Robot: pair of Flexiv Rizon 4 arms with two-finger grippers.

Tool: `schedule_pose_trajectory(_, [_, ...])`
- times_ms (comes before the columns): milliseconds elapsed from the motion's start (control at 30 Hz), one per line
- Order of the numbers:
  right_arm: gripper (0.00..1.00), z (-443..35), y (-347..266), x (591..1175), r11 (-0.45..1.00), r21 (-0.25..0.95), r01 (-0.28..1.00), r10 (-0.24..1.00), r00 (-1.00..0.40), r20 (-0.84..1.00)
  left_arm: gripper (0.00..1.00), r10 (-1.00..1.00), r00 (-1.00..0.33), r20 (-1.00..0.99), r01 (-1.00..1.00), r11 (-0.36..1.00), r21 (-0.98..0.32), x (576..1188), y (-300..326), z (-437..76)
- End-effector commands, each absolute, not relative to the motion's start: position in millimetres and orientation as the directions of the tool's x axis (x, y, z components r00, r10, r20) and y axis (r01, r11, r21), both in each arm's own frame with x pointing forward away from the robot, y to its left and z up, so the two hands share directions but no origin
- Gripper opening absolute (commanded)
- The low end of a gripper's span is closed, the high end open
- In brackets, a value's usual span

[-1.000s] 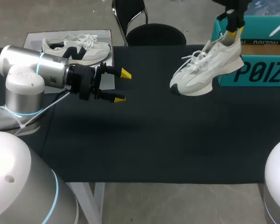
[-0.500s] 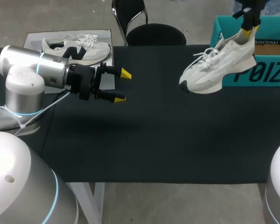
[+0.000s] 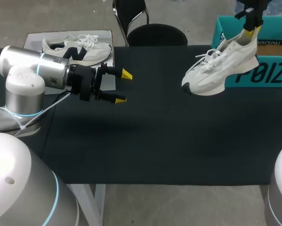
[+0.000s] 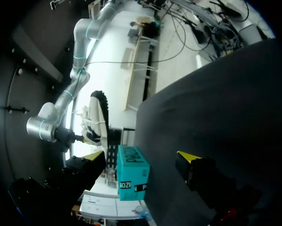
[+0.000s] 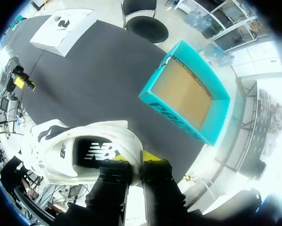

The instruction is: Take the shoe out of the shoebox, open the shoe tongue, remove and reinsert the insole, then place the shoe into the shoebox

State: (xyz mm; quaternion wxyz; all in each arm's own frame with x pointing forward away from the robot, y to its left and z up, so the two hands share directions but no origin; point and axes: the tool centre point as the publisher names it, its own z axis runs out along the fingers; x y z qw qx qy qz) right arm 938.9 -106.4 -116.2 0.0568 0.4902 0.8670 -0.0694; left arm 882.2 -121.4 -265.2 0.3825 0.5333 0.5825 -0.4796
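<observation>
The right end effector [image 3: 250, 28] is closed on the heel edge of the white shoe [image 3: 219, 69] and holds it in the air above the counter [image 3: 145, 141]. The toe is lower than the heel, and the shoe is beside the open teal shoebox [image 3: 268, 73], not inside it. The left end effector [image 3: 123, 87] is over the left part of the counter, its two fingers wide apart and holding nothing.

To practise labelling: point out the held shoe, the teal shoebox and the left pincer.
shoe [image 3: 216, 70], head view, side panel.
shoebox [image 3: 272, 74], head view, teal front wall.
left pincer [image 3: 124, 87], head view, midway between yellow tips.
</observation>
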Motion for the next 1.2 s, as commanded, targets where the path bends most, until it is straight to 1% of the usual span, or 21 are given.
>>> schedule_pose_trajectory(33, [0.00,-108.5,-117.3,940.8,0.476,-0.058,0.878,0.859,-0.478,-0.183,1.00,0.256,-0.138,-0.957,0.988,-0.030,-0.150,882.6,-121.7,-265.3])
schedule_pose_trajectory(200, [0.00,-106.3,-131.1,951.3,0.444,-0.078,0.893,0.873,-0.451,-0.187,1.00,0.256,-0.138,-0.957,0.988,-0.030,-0.150,882.6,-121.7,-265.3])
schedule_pose_trajectory(467, [0.00,-111.6,-167.3,972.2,0.338,-0.082,0.938,0.925,-0.347,-0.153,1.00,0.256,-0.138,-0.957,0.988,-0.030,-0.150,882.6,-121.7,-265.3])
schedule_pose_trajectory(867, [0.00,-109.3,-219.2,1009.0,0.211,-0.049,0.976,0.967,-0.216,-0.135,1.00,0.256,-0.138,-0.957,0.988,-0.030,-0.150,882.6,-121.7,-265.3])
schedule_pose_trajectory(1000, [0.00,-109.0,-242.2,1018.1,0.149,-0.042,0.988,0.978,-0.154,-0.138,1.00,0.256,-0.138,-0.957,0.988,-0.030,-0.150,882.6,-121.7,-265.3])
schedule_pose_trajectory(1200, [0.00,-112.0,-277.8,1029.4,0.016,-0.004,1.000,0.983,-0.016,-0.181,1.00,0.256,-0.138,-0.957,0.988,-0.030,-0.150,882.6,-121.7,-265.3])
